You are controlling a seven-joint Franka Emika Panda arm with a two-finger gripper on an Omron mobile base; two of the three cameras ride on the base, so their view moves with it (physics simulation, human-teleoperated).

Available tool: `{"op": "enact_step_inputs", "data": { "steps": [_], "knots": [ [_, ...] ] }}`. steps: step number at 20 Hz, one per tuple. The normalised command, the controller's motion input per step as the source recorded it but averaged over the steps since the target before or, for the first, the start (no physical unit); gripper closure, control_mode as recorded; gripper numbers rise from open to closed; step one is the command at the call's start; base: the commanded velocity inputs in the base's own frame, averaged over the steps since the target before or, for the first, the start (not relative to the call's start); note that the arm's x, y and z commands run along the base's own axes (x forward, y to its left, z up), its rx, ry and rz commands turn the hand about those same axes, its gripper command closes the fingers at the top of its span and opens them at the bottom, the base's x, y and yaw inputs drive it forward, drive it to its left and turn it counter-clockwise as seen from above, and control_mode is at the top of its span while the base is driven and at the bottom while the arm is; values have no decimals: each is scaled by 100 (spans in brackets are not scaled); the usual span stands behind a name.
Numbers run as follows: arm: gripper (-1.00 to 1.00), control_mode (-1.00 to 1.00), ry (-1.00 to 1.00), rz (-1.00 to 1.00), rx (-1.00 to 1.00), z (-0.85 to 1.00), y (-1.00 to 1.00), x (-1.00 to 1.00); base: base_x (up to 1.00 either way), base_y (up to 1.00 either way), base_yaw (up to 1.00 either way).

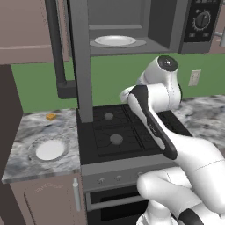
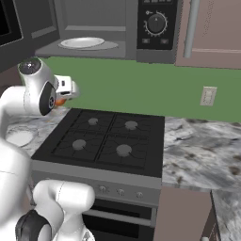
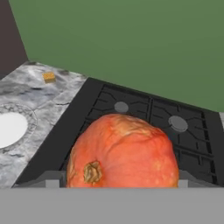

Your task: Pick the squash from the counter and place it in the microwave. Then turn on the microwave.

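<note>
The orange-red squash (image 3: 122, 151) sits between my fingertips and looms large in the hand view, lifted above the black stove (image 3: 144, 109). My gripper (image 3: 118, 181) is shut on it. From the right base view, the gripper (image 2: 66, 92) hangs over the stove's left rear, with a sliver of the squash (image 2: 60, 101) showing beside the wrist. Above, the microwave (image 1: 132, 26) stands with its door (image 1: 81, 57) swung open; a white plate (image 1: 115, 40) lies inside, and the dial panel (image 2: 157, 23) is on the right. The marbled counter (image 1: 26, 127) lies left of the stove.
On the left counter lie a small yellow-orange cube (image 1: 51, 116) and a white round plate (image 1: 49, 149). The four-burner stove (image 2: 103, 136) spreads under the arm. More counter (image 2: 202, 150) extends to the right, with a wall outlet (image 2: 208, 96) above it.
</note>
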Motion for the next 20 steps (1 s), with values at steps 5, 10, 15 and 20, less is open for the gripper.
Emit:
{"op": "enact_step_inputs", "data": {
  "steps": [5,10,15,20],
  "knots": [
    [100,-100,-7,0,1,42,-18,-16,0,0,0],
    [100,-100,-7,0,1,43,-16,-15,0,0,0],
    [100,-100,-7,0,1,40,-14,-15,0,0,0],
    [100,-100,-7,-1,1,39,-10,-19,0,0,0]
  ]
}}
